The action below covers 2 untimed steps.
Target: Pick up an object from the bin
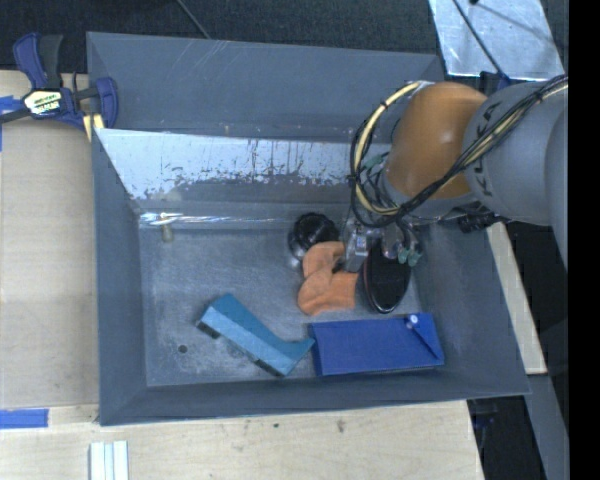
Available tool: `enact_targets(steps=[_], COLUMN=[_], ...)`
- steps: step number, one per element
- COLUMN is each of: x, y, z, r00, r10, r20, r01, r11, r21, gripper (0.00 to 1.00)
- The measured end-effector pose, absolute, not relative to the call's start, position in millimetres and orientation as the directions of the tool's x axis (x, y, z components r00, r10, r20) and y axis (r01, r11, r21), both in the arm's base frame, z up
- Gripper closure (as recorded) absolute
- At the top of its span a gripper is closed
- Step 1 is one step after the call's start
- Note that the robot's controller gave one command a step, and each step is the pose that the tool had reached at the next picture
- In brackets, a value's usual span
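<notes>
My gripper point(359, 244) is down in the right middle of the bin, below the arm's orange cover. It sits right at the upper right edge of an orange soft lump point(323, 280). Immediately to its right lies a black oval thing point(386, 282), and a black round thing point(309, 232) rests just to its left, behind the orange lump. I cannot see anything held in the gripper.
A dark blue flat box point(373, 347) lies along the bin's front wall at the right. A light blue oblong block point(252, 334) lies tilted to its left. The arm and its cables hang over the bin's right side.
</notes>
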<state>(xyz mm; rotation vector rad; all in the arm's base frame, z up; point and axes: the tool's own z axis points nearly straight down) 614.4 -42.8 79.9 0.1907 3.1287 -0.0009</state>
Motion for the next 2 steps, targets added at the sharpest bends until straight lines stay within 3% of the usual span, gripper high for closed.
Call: enact_targets(steps=[1, 2], x=[614.3, 598.1], y=[-43, -22], z=[80, 233], r00=[-0.993, -0.993], r10=[0.121, 0.115], r20=[-0.007, -0.005], r01=[0.121, 0.115], r11=[0.993, 0.993], r21=[0.000, 0.001], gripper=[1.00, 1.00])
